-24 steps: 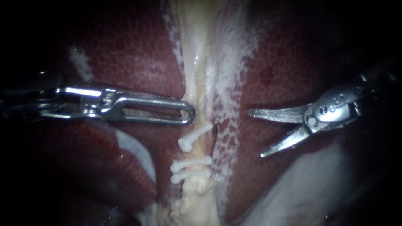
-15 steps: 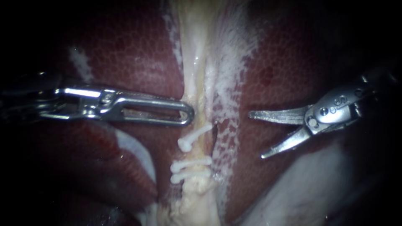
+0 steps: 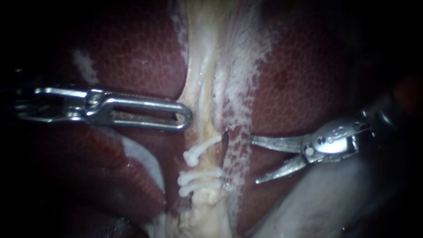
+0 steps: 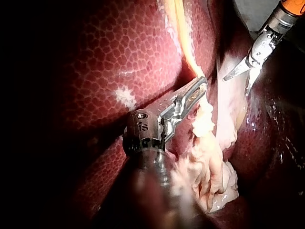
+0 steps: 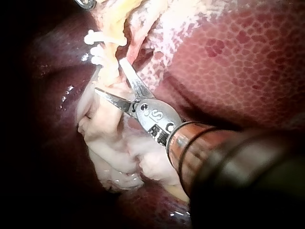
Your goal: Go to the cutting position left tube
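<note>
The approach is well on but not finished. In the endoscope view the right instrument (image 3: 254, 159) has its bladed pincer wide open. Both tips lie over the white-flecked tissue just beside the left tube (image 3: 203, 161), with nothing between them. The tube runs down the middle over the liver (image 3: 141, 57). It carries an upper clip (image 3: 200, 147) and two lower clips (image 3: 198, 176), and the bare stretch between them looks like the place to cut. What remains, I judge, is a short advance so the open blades straddle that stretch.

The left instrument (image 3: 185, 120) has its pincer closed on the tube's edge above the clips. The pale strand bows toward it.

The left wrist view shows the left pincer's tip meeting the yellowish strand, which the endoscope view shows only flat-on. The right wrist view looks along the blades. There the pale tissue below the clips seems to sit in their gap, though depth cannot be judged, and the endoscope view shows the tips short of the tube.
</note>
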You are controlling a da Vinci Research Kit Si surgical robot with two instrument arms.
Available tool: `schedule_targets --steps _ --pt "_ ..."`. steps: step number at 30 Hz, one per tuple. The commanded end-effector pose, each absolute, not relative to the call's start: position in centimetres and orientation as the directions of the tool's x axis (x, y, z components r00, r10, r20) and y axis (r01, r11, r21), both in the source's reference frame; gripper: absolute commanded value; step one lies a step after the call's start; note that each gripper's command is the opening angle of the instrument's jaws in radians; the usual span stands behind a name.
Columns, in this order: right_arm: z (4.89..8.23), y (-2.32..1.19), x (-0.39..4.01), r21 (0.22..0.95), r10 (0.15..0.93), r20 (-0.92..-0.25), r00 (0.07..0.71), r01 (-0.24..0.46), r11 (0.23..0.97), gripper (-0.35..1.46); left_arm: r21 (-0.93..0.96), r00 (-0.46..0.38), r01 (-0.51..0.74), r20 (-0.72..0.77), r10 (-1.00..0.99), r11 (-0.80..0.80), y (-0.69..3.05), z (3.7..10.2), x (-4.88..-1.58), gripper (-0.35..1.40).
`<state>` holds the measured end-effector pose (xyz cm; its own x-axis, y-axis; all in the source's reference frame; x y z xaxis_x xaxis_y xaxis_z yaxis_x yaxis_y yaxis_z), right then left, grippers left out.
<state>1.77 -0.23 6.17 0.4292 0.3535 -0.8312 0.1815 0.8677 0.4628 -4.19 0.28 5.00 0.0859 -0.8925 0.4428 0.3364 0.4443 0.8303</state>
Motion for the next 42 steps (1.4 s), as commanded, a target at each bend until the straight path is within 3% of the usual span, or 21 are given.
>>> schedule_targets --steps 1,15,42 --pt "6.18 -0.24 1.81 0.471 0.358 -0.827 0.433 0.186 0.863 1.41 0.832 0.081 0.334 0.444 -0.893 0.444 0.27 4.97 -4.16 -0.35" --pt "6.3 -0.37 2.25 0.556 0.409 -0.784 0.467 0.236 0.797 1.35 0.837 0.057 0.335 0.441 -0.896 0.433 0.35 4.73 -3.98 -0.35" --pt "6.53 -0.25 2.68 0.56 0.395 -0.782 0.482 0.265 0.785 1.36 0.836 0.056 0.336 0.442 -0.895 0.434 0.3 4.68 -3.95 -0.35"
